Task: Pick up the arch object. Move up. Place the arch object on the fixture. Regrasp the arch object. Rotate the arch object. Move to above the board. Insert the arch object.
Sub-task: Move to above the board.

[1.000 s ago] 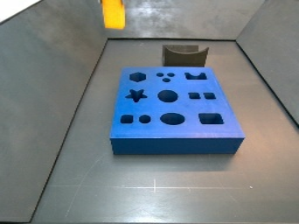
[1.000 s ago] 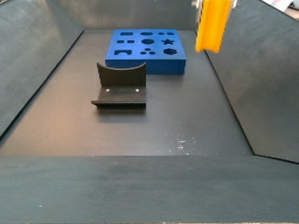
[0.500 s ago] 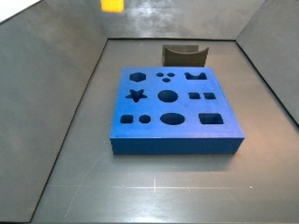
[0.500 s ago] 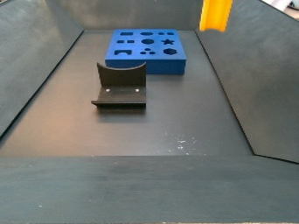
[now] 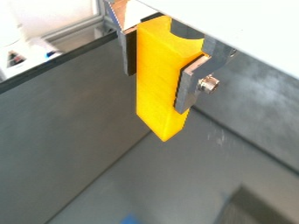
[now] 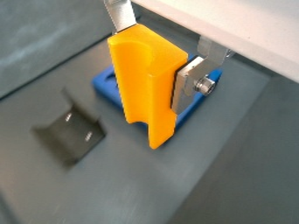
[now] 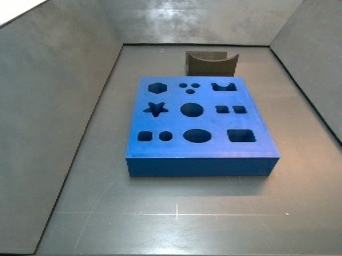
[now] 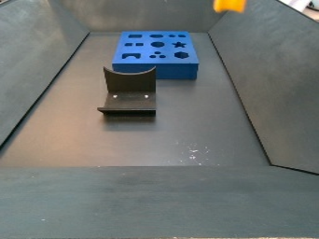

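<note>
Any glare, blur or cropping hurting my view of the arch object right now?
Both wrist views are sharp: the gripper holds the arch object high above the floor. In a side view only its lower edge shows; the other crops it out. Soft glare on the back wall.

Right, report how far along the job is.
Done: the gripper is shut on the arch object, lifted high; only its bottom tip shows in a side view. In hand: moving up. Left: placing on the fixture, regrasp, rotation, insertion into the board.
</note>
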Robot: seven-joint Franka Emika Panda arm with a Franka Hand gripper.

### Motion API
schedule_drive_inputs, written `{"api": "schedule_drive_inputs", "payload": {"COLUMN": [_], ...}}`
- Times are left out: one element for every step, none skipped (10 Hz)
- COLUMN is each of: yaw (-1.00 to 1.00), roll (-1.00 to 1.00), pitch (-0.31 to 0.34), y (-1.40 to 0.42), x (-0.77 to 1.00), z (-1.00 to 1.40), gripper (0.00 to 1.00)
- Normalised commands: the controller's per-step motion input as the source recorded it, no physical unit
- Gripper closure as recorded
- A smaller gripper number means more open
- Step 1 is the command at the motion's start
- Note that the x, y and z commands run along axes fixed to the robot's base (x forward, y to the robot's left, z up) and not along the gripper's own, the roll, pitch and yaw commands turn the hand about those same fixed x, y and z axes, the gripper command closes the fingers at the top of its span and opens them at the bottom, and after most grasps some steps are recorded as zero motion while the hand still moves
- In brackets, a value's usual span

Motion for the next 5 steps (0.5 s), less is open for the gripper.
{"api": "schedule_drive_inputs", "payload": {"yaw": [0.01,0.0,0.0,0.01,0.01], "roll": [-0.11,-0.12,-0.04,-0.02,-0.02], "pitch": [0.223,0.213,0.175,0.144,0.131], "y": [-1.0,-1.0,-1.0,-1.0,-1.0], "x": [0.44,0.46,0.47,0.47,0.48], "z": [0.28,0.29,0.29,0.29,0.29], "gripper": [1.0,1.0,1.0,1.0,1.0]}}
